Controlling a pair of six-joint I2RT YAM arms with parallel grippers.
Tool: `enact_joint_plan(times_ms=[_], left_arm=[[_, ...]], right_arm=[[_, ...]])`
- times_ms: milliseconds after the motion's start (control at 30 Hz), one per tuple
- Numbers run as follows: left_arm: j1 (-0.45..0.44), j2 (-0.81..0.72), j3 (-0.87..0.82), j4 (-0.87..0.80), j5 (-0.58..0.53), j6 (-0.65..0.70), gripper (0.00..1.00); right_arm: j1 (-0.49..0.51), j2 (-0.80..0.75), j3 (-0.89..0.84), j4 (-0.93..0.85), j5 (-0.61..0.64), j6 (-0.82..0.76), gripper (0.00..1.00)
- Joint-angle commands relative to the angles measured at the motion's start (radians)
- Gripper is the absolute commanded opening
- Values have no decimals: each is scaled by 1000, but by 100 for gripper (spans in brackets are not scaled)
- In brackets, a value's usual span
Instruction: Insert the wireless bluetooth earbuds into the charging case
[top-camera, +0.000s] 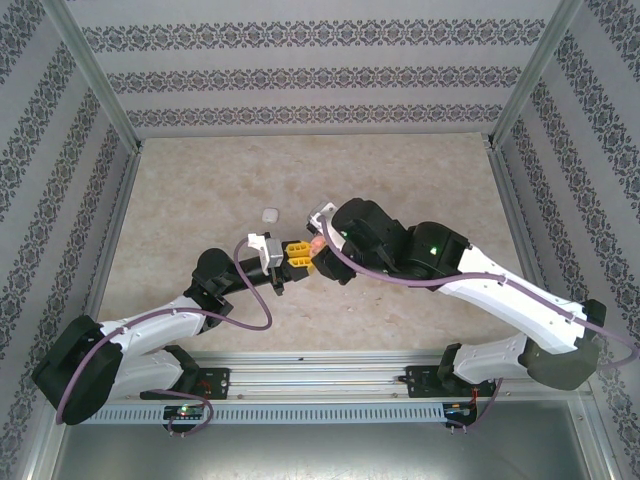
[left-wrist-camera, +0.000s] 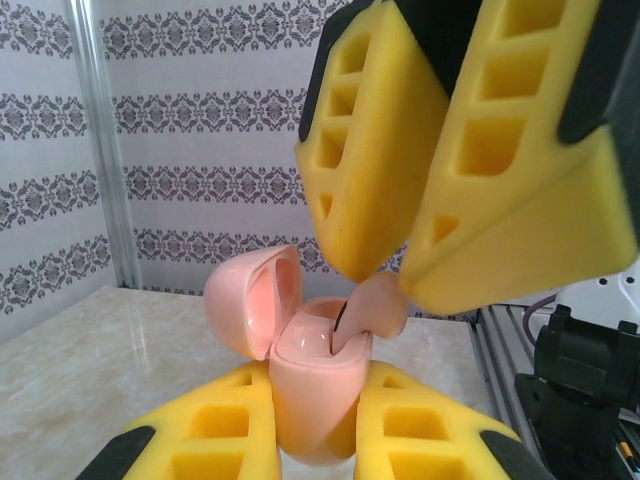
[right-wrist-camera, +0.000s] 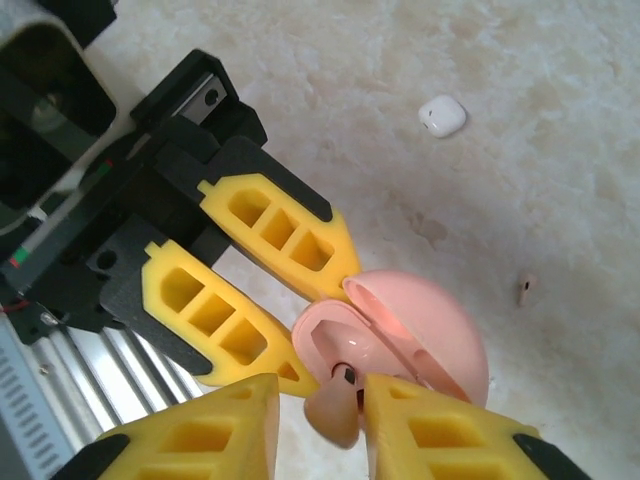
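While the right pincer (right-wrist-camera: 322, 392) is open around one earbud (right-wrist-camera: 333, 415), its stem tip just inside a socket of the charging case (left-wrist-camera: 312, 395), the insertion looks begun but not finished: most of the bud sticks out above the rim. The left pincer (right-wrist-camera: 325, 330) is pressed tight on the case body, holding it upright with the lid (left-wrist-camera: 255, 300) swung open. A second earbud (right-wrist-camera: 525, 290) lies on the counter (right-wrist-camera: 560, 180), well apart, yet to be fetched. A small white pod (right-wrist-camera: 442, 115) lies farther off; nothing blocks the socket.
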Motion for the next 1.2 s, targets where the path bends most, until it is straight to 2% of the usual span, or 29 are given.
enact_joint_plan(times_ms=[0,333,500,767,867,1167], left_arm=[[-3,-18,24,41,-18,-16,0],[-2,-18,18,41,-29,-29,0],[-3,-22,26,21,-68,-71,0],[-2,-33,30,-6,-99,-128,0],[-2,-33,34,-4,-96,-147,0],[-2,-39,41,-7,-78,-184,0]], right_arm=[[-11,12,43,-38,10,55,31],[-46,14,85,-20,-44,113,38],[-62,-48,13,42,-59,152,39],[-140,-138,-117,115,-120,247,28],[-148,-137,-130,113,-122,256,23],[-150,-89,-120,142,-183,250,19]])
